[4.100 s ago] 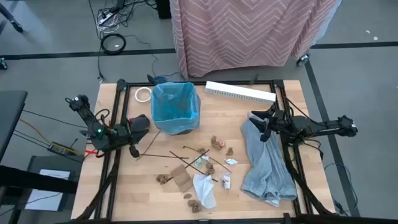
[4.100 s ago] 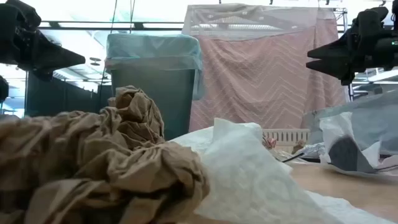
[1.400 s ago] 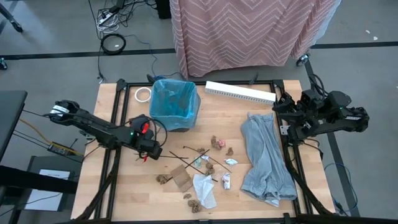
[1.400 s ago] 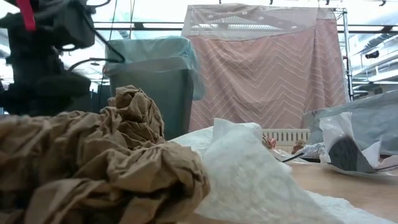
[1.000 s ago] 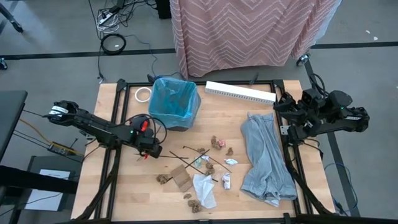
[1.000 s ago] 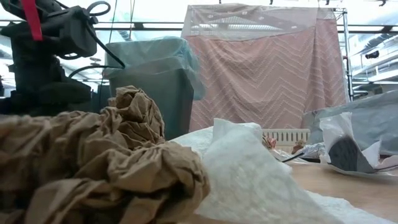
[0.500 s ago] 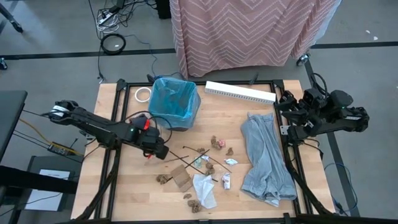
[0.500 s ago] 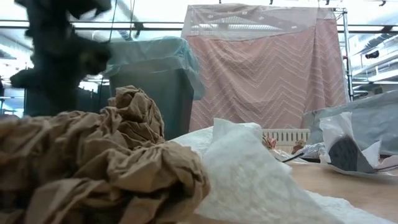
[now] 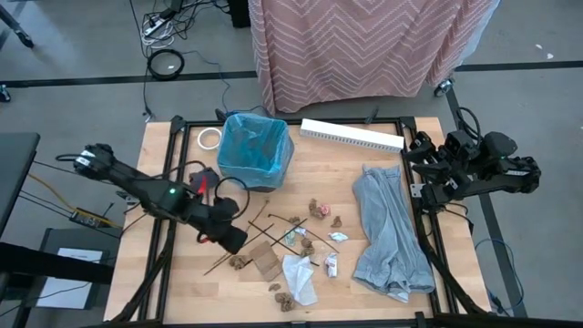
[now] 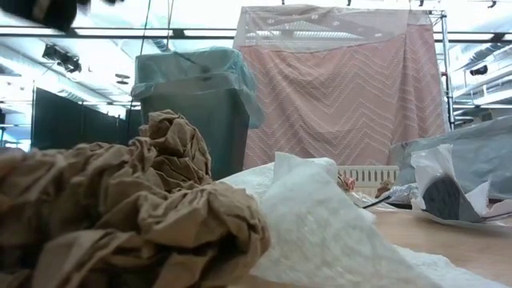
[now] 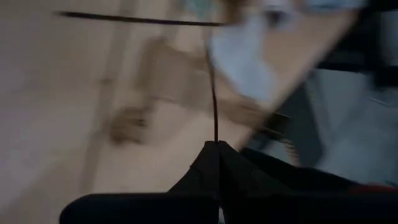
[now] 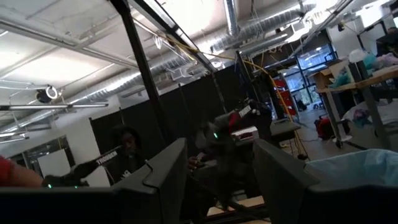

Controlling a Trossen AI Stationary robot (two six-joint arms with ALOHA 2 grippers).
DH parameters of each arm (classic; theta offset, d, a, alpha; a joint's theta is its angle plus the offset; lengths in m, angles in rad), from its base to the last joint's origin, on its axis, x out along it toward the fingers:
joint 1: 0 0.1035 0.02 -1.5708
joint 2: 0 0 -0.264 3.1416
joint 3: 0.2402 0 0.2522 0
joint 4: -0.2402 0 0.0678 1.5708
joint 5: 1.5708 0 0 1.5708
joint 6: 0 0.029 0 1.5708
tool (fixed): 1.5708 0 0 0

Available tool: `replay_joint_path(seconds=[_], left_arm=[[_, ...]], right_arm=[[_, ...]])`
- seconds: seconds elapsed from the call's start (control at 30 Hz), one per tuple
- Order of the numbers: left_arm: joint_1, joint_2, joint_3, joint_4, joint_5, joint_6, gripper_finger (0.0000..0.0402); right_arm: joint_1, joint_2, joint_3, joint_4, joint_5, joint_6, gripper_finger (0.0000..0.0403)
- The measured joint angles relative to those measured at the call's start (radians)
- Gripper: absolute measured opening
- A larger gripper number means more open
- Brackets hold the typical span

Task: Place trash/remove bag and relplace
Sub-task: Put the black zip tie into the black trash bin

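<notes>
trash stick (image 9: 239, 241) is pinched in the closed left tool (image 9: 233, 239); right tool (image 9: 417, 173) waits half-wide at the worktop's right edge (image 9: 453, 210).

Some text can be read in the right wrist view.

Wooden worktop (image 9: 182, 282) seen from above. Left arm reaches in from the left edge; its hand (image 9: 233, 239) is over the worktop's left-centre, w/ a thin dark stick (image 9: 239, 242) running slantwise under it, fingers shut on it. Blue-lined bin (image 9: 256, 151) stands near the far edge, white tape ring (image 9: 209, 138) just beside it. Trash scraps (image 9: 296, 251) lie scattered mid-worktop: brown lumps, white paper, flat cardboard piece (image 9: 266, 261), more sticks. Grey cloth (image 9: 392, 232) lies right of them. White slotted strip (image 9: 352, 135) at far edge. Right arm folded at the right edge, its hand (image 9: 421, 169) beside the cloth's far end.
</notes>
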Motion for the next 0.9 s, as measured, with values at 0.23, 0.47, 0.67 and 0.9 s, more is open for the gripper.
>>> replay_joint_path(seconds=[0.23,0.47,0.67,0.9], left_arm=[[-0.015,0.000,0.165,0.152,-0.246,0.055,0.0000],[0.030,-0.004,0.257,0.365,-0.654,0.135,0.0000],[0.058,-0.010,0.258,0.797,-0.918,0.201,0.0000],[0.129,-0.003,0.258,1.304,-0.852,0.817,0.0000]], right_arm=[[0.000,0.000,0.000,0.000,0.000,-0.002,0.0175],[0.000,0.000,0.000,0.000,0.000,-0.003,0.0175],[0.000,0.000,0.000,0.000,0.000,-0.009,0.0175],[0.000,0.000,0.000,0.000,0.001,-0.031,0.0175]])
